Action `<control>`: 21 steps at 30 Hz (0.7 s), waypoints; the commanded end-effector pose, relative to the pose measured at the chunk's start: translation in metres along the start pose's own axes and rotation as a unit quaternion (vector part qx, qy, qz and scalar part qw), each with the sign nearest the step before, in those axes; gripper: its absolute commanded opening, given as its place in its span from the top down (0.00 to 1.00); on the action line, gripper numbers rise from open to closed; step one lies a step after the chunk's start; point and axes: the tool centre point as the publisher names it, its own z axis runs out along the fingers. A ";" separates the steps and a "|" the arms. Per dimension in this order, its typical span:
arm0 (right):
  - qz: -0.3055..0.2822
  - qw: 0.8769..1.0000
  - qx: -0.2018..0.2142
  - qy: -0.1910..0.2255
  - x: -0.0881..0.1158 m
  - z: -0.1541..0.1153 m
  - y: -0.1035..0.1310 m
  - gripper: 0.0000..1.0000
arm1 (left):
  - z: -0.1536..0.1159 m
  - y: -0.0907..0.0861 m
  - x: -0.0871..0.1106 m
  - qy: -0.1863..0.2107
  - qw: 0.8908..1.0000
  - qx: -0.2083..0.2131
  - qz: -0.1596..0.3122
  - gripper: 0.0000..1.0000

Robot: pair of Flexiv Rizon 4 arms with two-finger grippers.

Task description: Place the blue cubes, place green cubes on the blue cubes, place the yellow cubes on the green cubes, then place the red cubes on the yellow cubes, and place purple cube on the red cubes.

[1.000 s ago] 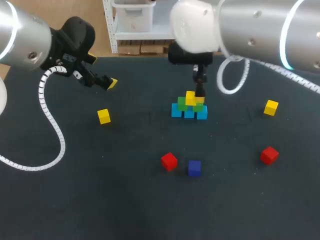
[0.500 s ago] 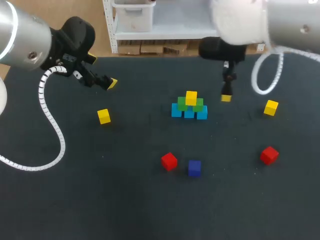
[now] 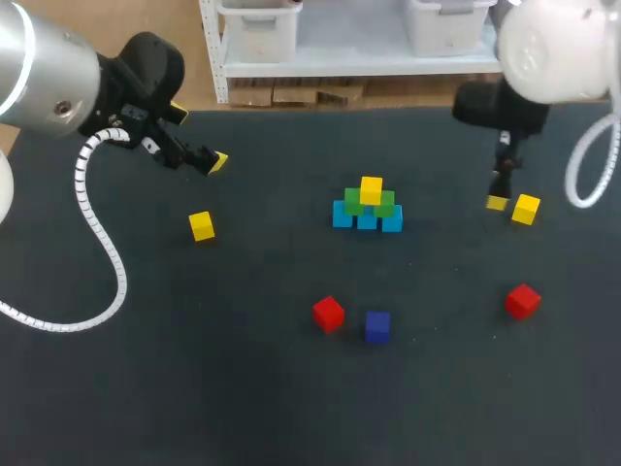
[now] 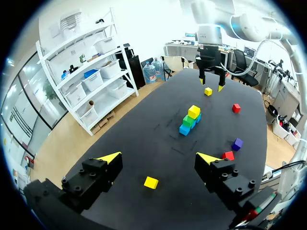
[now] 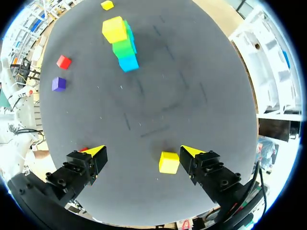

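Observation:
Three blue cubes stand in a row mid-table with two green cubes on them and one yellow cube on top; the left wrist view shows this stack ahead. My right gripper hangs open over the right-hand loose yellow cube. In the right wrist view that cube lies between the fingers of the gripper, close to one and untouched. My left gripper is open and empty at the far left, above another yellow cube.
Two red cubes and a purple cube lie loose on the near half of the dark table. The left wrist view has the loose yellow cube under its open gripper.
My right arm has swung from the stack to the right and now hangs at the right-hand yellow cube. The left arm and all cubes have stayed put.

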 end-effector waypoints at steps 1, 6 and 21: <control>0.010 1.000 0.003 -0.025 0.015 0.008 -0.004 0.00 | -0.001 0.001 0.001 -0.002 1.000 0.002 0.001 0.00; 0.026 0.999 0.001 -0.018 0.027 0.017 -0.016 0.00 | -0.001 0.001 0.001 -0.002 1.000 0.002 0.001 0.00; 0.045 0.999 -0.019 0.004 0.039 0.040 -0.037 0.00 | -0.001 0.001 0.001 -0.002 1.000 0.002 0.001 0.00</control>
